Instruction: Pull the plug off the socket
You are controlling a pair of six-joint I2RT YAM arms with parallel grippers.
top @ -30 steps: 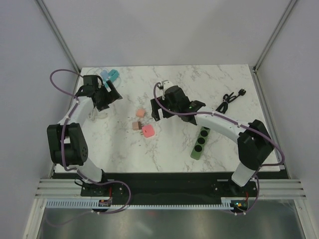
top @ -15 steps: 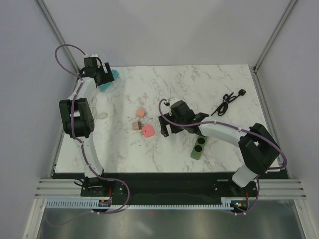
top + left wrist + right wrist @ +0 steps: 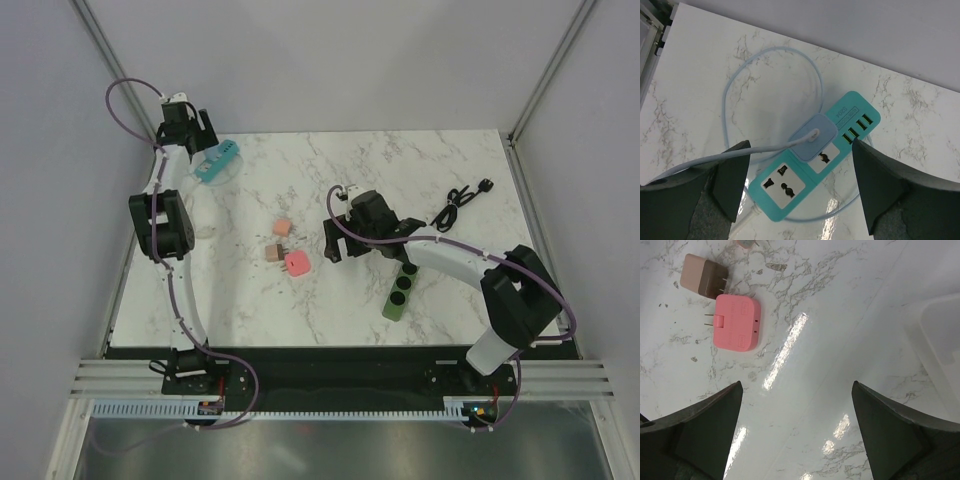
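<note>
**Plug and socket.** The pale blue-grey plug (image 3: 814, 142) sits seated in the teal socket strip (image 3: 790, 192), in the outlet next to the row of USB ports. Its pale cable (image 3: 770, 147) runs off to the left and loops over the counter (image 3: 920, 125) behind the strip. In my top view the strip lies at the counter's far-left corner.

**Left arm.** The left gripper (image 3: 801, 177) hangs above the strip. Its jaws are released and spread wide, one finger to each side, touching nothing.

**Right arm.** The right gripper (image 3: 799, 432) hovers mid-counter, its jaws likewise released and empty, over bare marble. Near it lie a pink adapter (image 3: 736, 322) and a tan adapter (image 3: 702, 282), both with prongs showing.

**Surroundings.** A translucent shape (image 3: 940, 335) at the edge of my right wrist view may be a container, but I cannot resolve it. Beside the right arm lies a green socket strip (image 3: 400, 285), and a coiled black cable (image 3: 462, 200) lies farther back.
</note>
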